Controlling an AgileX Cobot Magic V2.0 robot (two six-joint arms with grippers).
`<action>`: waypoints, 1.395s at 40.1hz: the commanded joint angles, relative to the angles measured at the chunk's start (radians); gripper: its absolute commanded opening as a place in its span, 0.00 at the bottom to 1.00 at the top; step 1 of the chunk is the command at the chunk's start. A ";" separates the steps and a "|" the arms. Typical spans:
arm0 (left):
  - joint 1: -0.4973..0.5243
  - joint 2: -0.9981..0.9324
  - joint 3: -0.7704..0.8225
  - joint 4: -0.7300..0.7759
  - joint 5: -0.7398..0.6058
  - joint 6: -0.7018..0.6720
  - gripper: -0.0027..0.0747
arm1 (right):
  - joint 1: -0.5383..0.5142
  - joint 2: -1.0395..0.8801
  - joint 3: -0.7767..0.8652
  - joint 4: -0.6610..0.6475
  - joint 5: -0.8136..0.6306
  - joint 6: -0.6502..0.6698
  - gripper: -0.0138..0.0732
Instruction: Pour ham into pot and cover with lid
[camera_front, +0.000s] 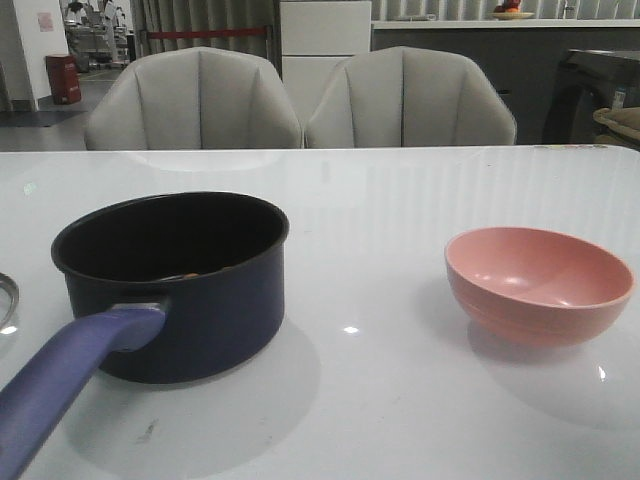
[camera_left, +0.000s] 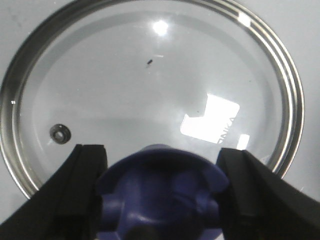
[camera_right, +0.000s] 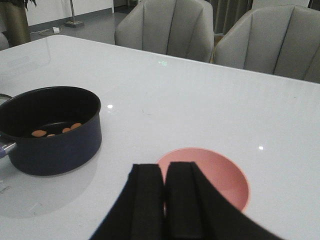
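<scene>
The navy pot (camera_front: 190, 300) stands uncovered at the left of the table, its long handle (camera_front: 60, 380) pointing toward me. A few orange-pink ham chunks (camera_right: 39, 133) lie on the black floor of the pot (camera_right: 55, 150). The glass lid (camera_left: 150, 100) lies flat on the table; only a sliver of it (camera_front: 5, 295) shows in the front view, left of the pot. My left gripper (camera_left: 162, 152) is shut on the lid's purplish-blue knob (camera_left: 162, 195), a finger against each side. My right gripper (camera_right: 165, 172) is shut and empty, held back short of the pink bowl (camera_right: 220, 175).
The pink bowl (camera_front: 540, 285) sits empty on the right of the table, well apart from the pot. Two grey chairs (camera_front: 190, 100) (camera_front: 410, 100) stand behind the far table edge. Neither arm shows in the front view.
</scene>
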 joint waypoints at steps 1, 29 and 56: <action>0.001 -0.045 -0.047 -0.017 0.036 -0.013 0.18 | 0.003 0.001 -0.028 0.005 -0.081 -0.007 0.34; -0.042 -0.158 -0.232 -0.007 0.205 0.068 0.18 | 0.003 0.001 -0.028 0.005 -0.081 -0.007 0.34; -0.416 -0.176 -0.350 -0.001 0.205 0.095 0.18 | 0.003 0.001 -0.028 0.005 -0.081 -0.007 0.34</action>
